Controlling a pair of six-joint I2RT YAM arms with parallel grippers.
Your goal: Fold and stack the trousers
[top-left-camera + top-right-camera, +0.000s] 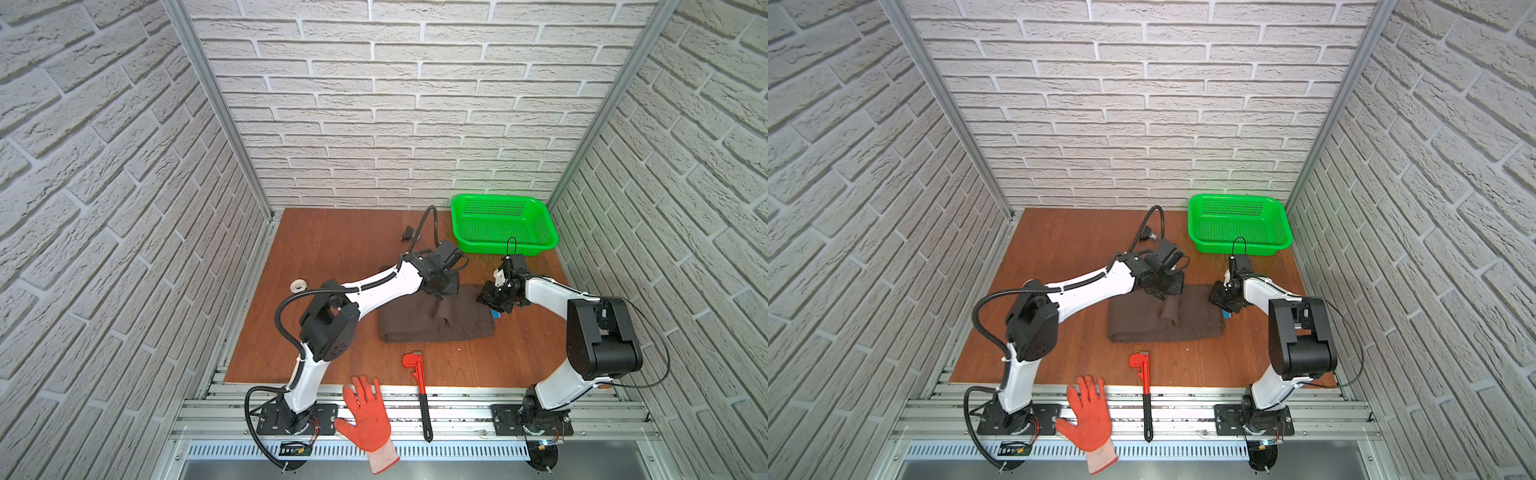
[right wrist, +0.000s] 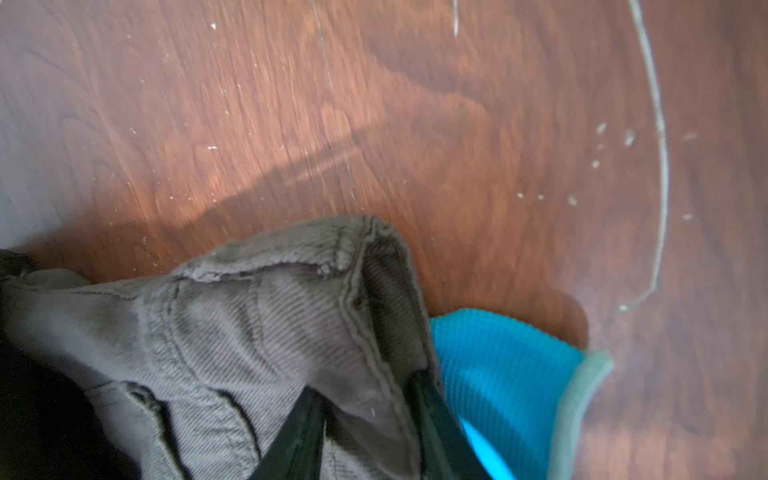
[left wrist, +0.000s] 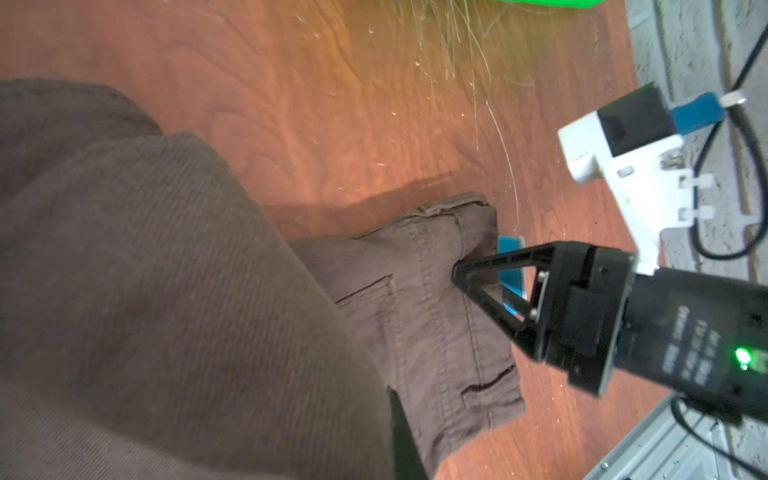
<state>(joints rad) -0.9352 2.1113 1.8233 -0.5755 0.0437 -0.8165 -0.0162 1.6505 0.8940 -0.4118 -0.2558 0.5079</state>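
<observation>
Nearest me in both top views, an orange work glove (image 1: 368, 415) lies across the metal rails between my two bases. Just beside it is a red pipe wrench (image 1: 417, 374), with its black handle over the rails and its red head on the wooden table (image 1: 332, 249). Neither wrist view shows these two.

Farther in, the trousers (image 1: 415, 328) lie mid-table as a dark brown folded rectangle. My left gripper (image 1: 439, 293) hangs over their far edge, jaws pressed together on a ridge of cloth that rises to it from the pile. In the left wrist view that raised cloth fills the near part of the frame. Only a sliver of one finger (image 3: 402, 436) shows there, so the top views show this grip more clearly.

My right gripper (image 3: 457, 274) is at the trousers' far right corner. The left wrist view shows its tip on the waistband, beside pocket stitching too fine for the top views. The right wrist view shows its fingers (image 2: 432, 415) on either side of a lifted waistband fold, pinching it. A blue knit cuff (image 2: 507, 374) pokes out from under that corner. It looks large in the right wrist view and is only a speck in the top views.

Off to the left on the table sits a small roll of tape (image 1: 298, 286). Beyond the grippers lies a small black object (image 1: 408, 233); what it is I cannot tell. Farthest away, a green mesh basket (image 1: 503, 224) stands in the table's far right corner. The left wrist view catches only a green strip of it.
</observation>
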